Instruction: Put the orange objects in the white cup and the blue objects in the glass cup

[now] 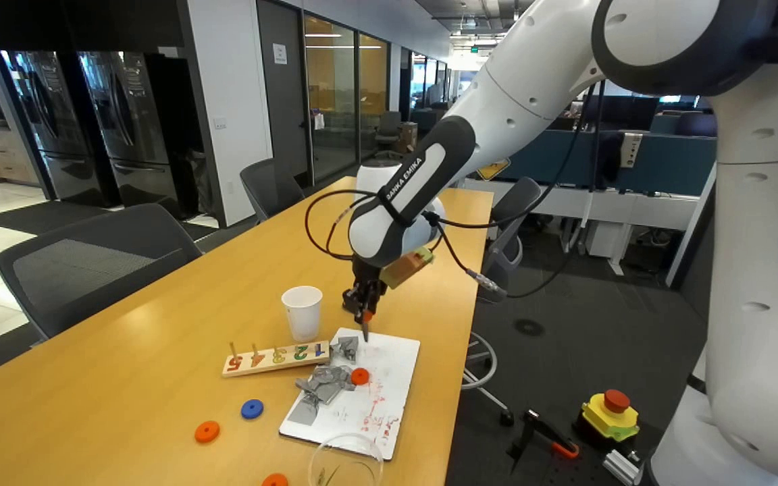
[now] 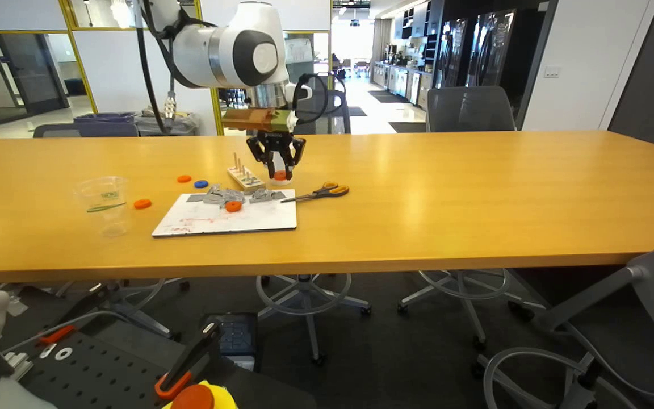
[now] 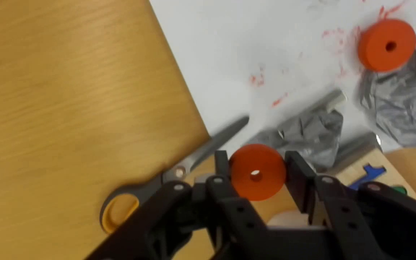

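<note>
My tool (image 3: 257,162) had a good hold on an orange disc (image 3: 258,186), fingertips pinching it from both sides by the edge, with the round face and its little hole showing in the wrist view. It was about a hand's breadth over the tabletop (image 2: 474,216), and it was close to the scissors (image 3: 181,171), which lay with their blades reaching over a corner of the whiteboard (image 3: 222,65) and the handles on the tabletop.

The white cup (image 1: 303,316) stood upright near my tool, just past the wooden strip (image 1: 275,360) with the pegs and painted numbers, seen in an exterior view. One end of that strip sat right by the whiteboard's edge.

I counted three more oranges in both exterior views: one orange disc (image 1: 360,376) lay on the whiteboard right up against some crumpled grey tape (image 1: 327,383), another orange disc (image 1: 207,432) was out on the tabletop with the blue disc (image 1: 252,409) just beside it, and the last orange disc (image 2: 142,203) was near the glass cup (image 2: 110,218). That cup stood upright on the tabletop off the end of the whiteboard, well apart from the white one. There was a thin green thing (image 2: 105,208) on or in it, couldn't tell which. The whiteboard had red scribbles on it.
</note>
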{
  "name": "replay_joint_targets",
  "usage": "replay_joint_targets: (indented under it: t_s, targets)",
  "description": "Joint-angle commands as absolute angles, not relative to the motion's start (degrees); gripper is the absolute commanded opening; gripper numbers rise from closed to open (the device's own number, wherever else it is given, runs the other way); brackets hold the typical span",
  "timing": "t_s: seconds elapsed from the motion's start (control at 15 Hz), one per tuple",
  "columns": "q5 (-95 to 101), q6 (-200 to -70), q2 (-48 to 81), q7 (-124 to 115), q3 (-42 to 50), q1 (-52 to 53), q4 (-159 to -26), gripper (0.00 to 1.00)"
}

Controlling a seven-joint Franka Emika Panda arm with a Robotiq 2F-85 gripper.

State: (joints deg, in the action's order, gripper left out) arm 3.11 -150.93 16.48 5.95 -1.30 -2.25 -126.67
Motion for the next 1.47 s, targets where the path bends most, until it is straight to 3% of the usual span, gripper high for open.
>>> replay_joint_targets:
  t_s: [0.0,0.93,1.0,1.07,1.33,1.4]
  targets:
    - [0.83,-150.06,15.12,2.47,-1.51,-0.89,-121.56,0.22]
    - [-3.05,-148.17,29.52,-6.02,-1.8,2.6,-101.91,0.22]
    - [-2.9,-147.55,29.89,-6.93,-1.41,2.91,-101.31,0.67]
    - [-2.92,-146.79,30.09,-7.24,-1.36,3.04,-100.86,0.69]
    - [-2.3,-144.65,28.91,-8.54,-0.73,3.76,-100.94,0.97]
    - [-2.09,-144.37,28.05,-8.74,-0.59,3.93,-101.53,1.0]
